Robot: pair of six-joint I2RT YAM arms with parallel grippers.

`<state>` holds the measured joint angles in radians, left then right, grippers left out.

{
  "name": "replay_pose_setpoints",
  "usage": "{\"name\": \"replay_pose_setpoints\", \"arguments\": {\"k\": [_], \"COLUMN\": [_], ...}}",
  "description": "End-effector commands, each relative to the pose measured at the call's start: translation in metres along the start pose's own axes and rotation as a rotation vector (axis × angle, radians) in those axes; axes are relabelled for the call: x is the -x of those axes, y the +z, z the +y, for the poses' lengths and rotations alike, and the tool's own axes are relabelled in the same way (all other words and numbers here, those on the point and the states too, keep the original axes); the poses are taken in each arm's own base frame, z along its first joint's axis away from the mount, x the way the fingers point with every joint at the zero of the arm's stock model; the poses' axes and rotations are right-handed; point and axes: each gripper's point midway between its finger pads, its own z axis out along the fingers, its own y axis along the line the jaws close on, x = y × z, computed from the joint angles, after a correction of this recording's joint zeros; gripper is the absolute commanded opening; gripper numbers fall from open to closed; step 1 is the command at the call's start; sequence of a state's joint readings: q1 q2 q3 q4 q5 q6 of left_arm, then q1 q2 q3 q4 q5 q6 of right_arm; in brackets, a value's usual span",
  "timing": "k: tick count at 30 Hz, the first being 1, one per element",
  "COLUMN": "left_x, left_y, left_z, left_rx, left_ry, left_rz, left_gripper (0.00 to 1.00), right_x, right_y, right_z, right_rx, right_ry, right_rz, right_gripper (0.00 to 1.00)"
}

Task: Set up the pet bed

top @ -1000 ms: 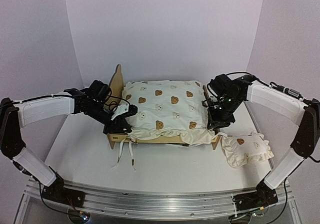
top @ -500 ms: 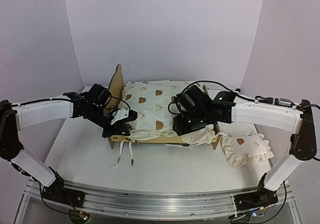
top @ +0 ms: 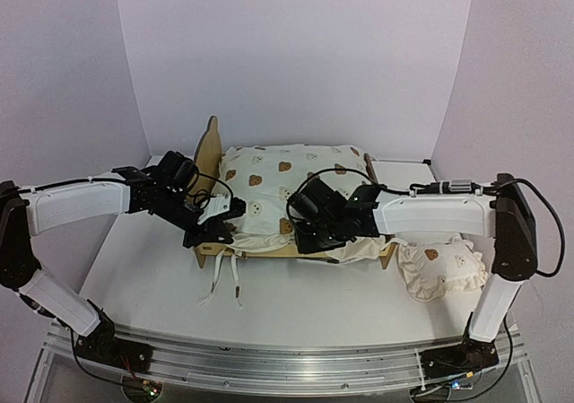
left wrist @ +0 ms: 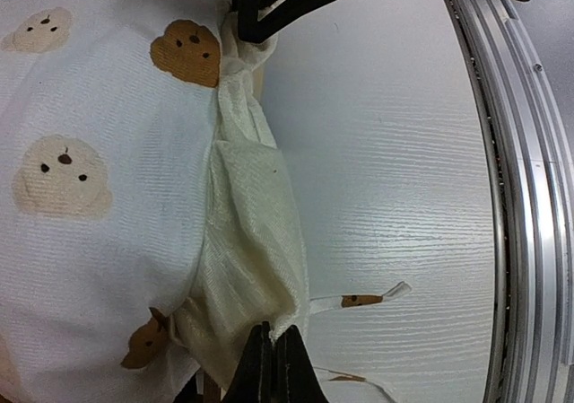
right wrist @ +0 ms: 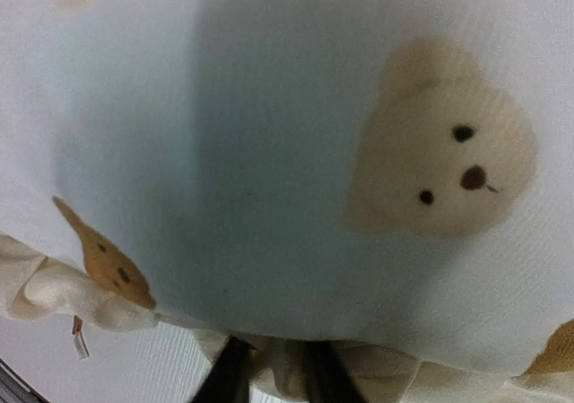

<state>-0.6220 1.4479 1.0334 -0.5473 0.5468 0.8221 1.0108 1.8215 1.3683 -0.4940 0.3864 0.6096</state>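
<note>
spanning the near edge, a metal rail (top: 269, 363) fronts the white table (top: 296, 304). mid-table sits the pet bed (top: 209, 147) under a bear-print cushion (top: 296, 174). the left gripper (left wrist: 269, 367) pinches the cushion's front frill (left wrist: 251, 241) and the right gripper is closing around it. a pillow (top: 444, 268) lies to the right. pale lilac walls (top: 287, 62) close in behind.

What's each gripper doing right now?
Left gripper: closed, pinching the bear-print cushion by its ruffled edge.
Right gripper: jaws part-open around cushion fabric; whether it grips cannot be told.
</note>
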Motion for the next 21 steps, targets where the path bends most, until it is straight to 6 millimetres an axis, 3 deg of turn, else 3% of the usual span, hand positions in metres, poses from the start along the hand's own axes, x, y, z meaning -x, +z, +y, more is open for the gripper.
{"name": "replay_pose_setpoints", "arguments": {"k": [1,3,9,17,21], "left_x": [0.012,0.016,0.022,0.022,0.020], "left_y": [-0.011,-0.017,-0.030,-0.036,-0.036], "left_z": [0.006,0.012,0.027,0.038,0.039], "left_rx": [0.047,0.073,0.154,0.213,0.213], "left_ry": [0.015,0.007,0.012,0.011,0.011], "left_rz": [-0.032,-0.048,-0.062,-0.055,-0.050], "left_gripper": [0.00,0.00,0.00,0.00,0.00], "right_x": [0.012,0.022,0.057,0.046,0.045], "right_y": [0.003,-0.007,-0.057,-0.088,-0.101], "right_z": [0.000,0.002,0.019,0.009,0.016], "right_rx": [-0.041,-0.033,0.176,0.363,0.447], "right_ry": [-0.012,-0.052,-0.114,-0.061,-0.056], "right_rz": [-0.032,-0.057,-0.087,0.016,0.041], "right_gripper": [0.07,0.00,0.00,0.00,0.00]}}
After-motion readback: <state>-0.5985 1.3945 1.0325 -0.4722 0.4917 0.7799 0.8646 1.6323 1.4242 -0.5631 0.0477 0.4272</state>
